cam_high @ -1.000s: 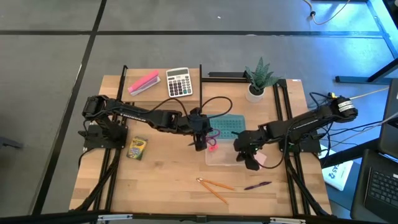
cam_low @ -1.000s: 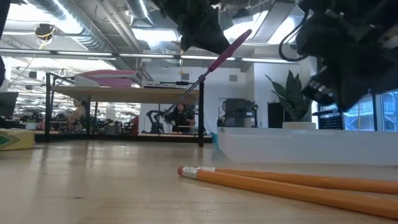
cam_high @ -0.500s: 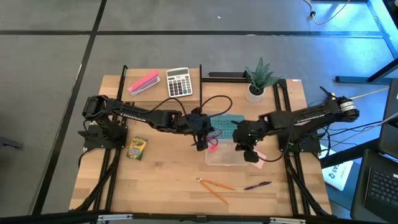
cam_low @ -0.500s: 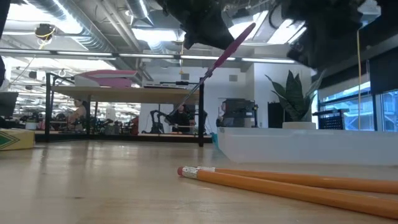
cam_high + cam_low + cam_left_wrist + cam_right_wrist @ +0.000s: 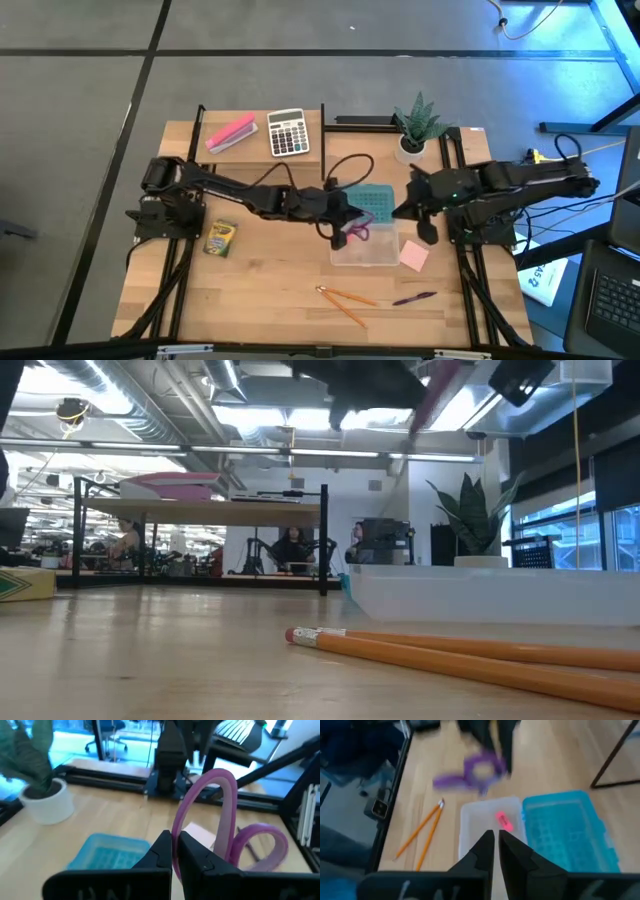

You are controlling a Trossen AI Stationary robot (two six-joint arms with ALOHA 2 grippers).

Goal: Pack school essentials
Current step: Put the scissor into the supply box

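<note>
Left gripper (image 5: 343, 226) clamps scissors (image 5: 357, 228) above clear box (image 5: 365, 252); eraser (image 5: 504, 821) already inside; right gripper (image 5: 425, 224) closed, empty; pencils (image 5: 345, 303), pen (image 5: 413, 298), notepad (image 5: 414, 256), crayons (image 5: 219, 238) unpacked

The left arm is stretched from its base at the left side of the surface toward the middle, its links laid almost flat and its wrist nearly level. The left claw (image 5: 340, 226) is held above the surface near the centre, its two fingers (image 5: 162, 851) pressed together in a pinch. The right arm is folded back toward its own base at the right side, the elbow raised and the forearm angled inward. The right claw (image 5: 428, 232) is carried clear of the surface, pointed down, with its fingers (image 5: 485, 847) drawn nearly together and nothing seen between them.
</note>
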